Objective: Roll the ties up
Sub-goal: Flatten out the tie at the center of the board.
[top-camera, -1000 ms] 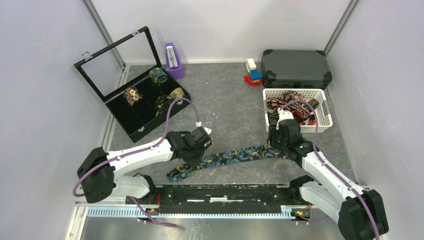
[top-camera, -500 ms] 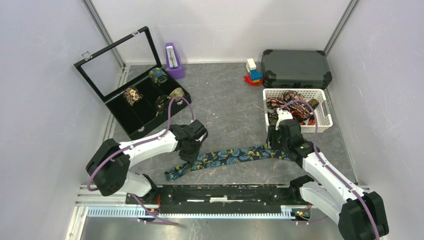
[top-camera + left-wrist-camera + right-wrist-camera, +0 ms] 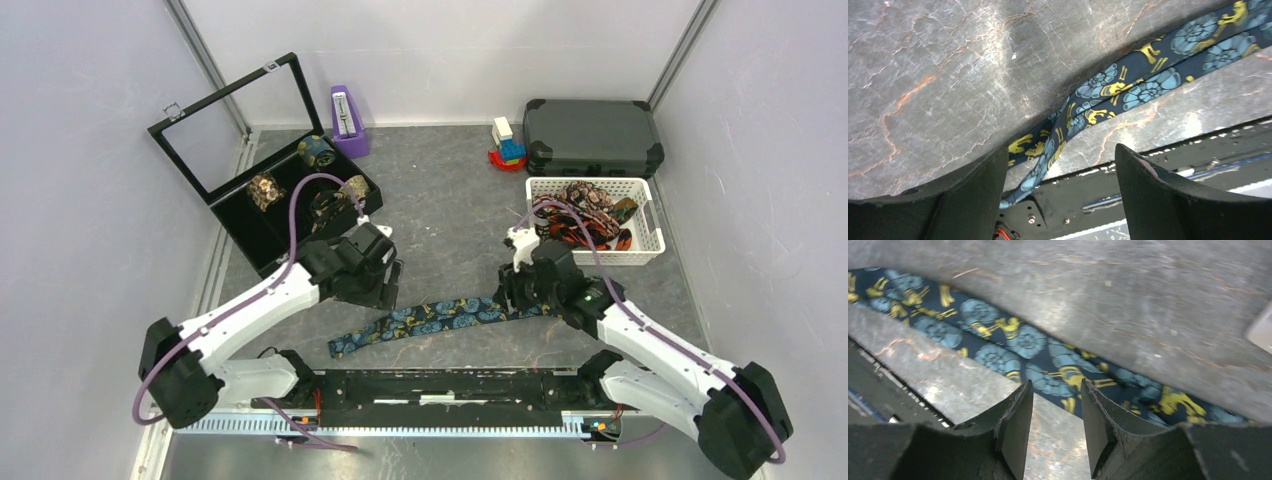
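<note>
With 12 o'clock taken as the far wall in the top view, the grey marbled table (image 3: 450, 200) carries all items. A black display box (image 3: 250, 235) with its glazed lid raised stands at 10 o'clock; four rolled ties (image 3: 265, 188) sit in its compartments. A dark hard case (image 3: 592, 137) lies closed at 1 o'clock. Just on the 6 o'clock side of the case, a white slotted basket (image 3: 648, 245) holds a heap of loose ties (image 3: 585, 205) in red-orange and brown. The navy tie (image 3: 440, 318), patterned in blue and gold, lies unrolled on the table at 6 o'clock of centre. It runs from a low end at 7 o'clock to a higher end toward 3 o'clock, close to the black base rail (image 3: 450, 385). In the left wrist view the fabric appears folded along its length. The left gripper (image 3: 385, 292) hangs at the 11 o'clock side of the tie's middle. Its jaws are spread wide and nothing is between them. The right gripper (image 3: 1056, 385) is over the tie, short of its 3 o'clock end. Its jaws are parted by a narrow gap, through which tie and table show. Nothing is clamped, and contact between its tips and the fabric cannot be determined. A purple wedge-shaped object (image 3: 347, 122) stands at 11 o'clock. A small stack of toy blocks (image 3: 506, 145) sits at 12 o'clock, beside the case.
</note>
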